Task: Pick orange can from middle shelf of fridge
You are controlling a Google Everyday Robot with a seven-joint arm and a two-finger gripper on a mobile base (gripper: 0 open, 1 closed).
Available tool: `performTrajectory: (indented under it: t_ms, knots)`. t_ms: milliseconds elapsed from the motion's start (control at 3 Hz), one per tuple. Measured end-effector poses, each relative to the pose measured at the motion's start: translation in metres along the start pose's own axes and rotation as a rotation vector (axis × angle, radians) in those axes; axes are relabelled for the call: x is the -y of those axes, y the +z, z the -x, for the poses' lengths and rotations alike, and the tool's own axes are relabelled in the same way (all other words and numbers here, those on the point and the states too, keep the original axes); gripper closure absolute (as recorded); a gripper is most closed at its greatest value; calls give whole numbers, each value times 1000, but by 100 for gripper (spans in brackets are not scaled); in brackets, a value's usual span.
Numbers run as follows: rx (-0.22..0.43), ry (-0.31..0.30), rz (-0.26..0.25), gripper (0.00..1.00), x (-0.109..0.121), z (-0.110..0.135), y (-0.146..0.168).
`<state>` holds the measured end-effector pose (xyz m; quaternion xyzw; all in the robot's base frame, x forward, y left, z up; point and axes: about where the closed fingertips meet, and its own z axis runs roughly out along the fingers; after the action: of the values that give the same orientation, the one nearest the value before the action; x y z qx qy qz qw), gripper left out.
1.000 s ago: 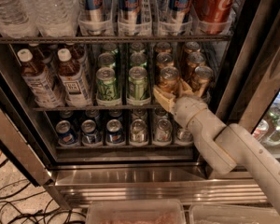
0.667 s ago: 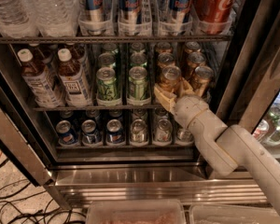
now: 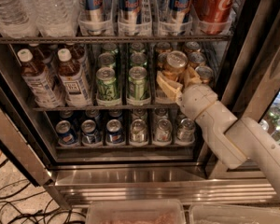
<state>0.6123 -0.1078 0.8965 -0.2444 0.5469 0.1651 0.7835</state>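
Right, the tool sat inside the fridge at the middle shelf, cream fingers closed around the front orange can, just right of the green cans.

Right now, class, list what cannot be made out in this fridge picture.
Camera view:
1. The back of the orange can that the tool grips at the middle shelf: the can's front hides it.
2. Rear green cans: front cans hide them.
3. Top-row water bottles: cut by upper edge.
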Motion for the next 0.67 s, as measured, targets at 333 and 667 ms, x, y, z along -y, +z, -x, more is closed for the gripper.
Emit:
performTrajectory:
  t_ms: [333, 667]
  knots:
    - [19, 9, 101, 100, -14, 25, 8]
    - [-35, 12, 242, 100, -37, 29, -5]
